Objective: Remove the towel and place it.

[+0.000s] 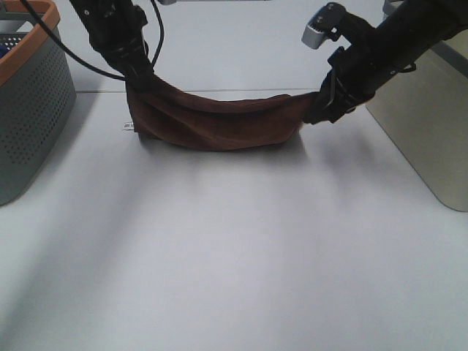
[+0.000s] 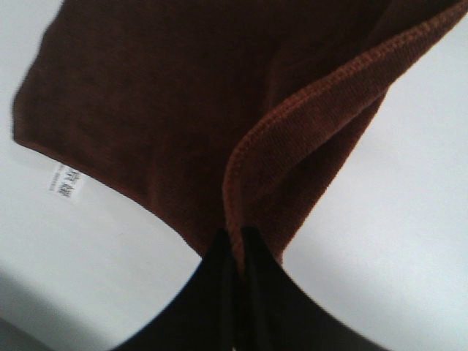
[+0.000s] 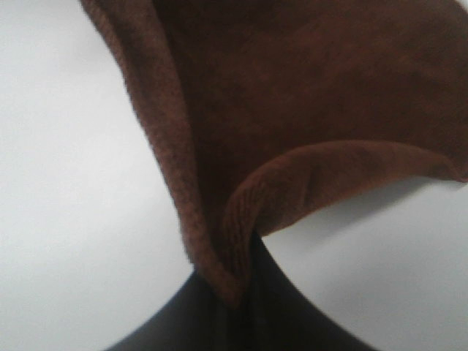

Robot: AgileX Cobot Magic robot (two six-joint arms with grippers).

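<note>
The left claw (image 1: 140,82) and the right claw (image 1: 320,108) are each clenched on an end of the towel (image 1: 219,121), which sags between them low over the far side of the tabletop (image 1: 234,256). It looks like the carrying step. Next, I'd say, both arms must travel evenly together to the placing spot, then lower and let go.

I watch from a high camera that looks down and forward over the white table (image 1: 234,263) from its near edge. My wrist cameras sit just behind the left gripper (image 2: 235,245) and right gripper (image 3: 248,292), very close, facing the towel (image 2: 168,95), which fills much of each frame and appears in all three views.
</note>
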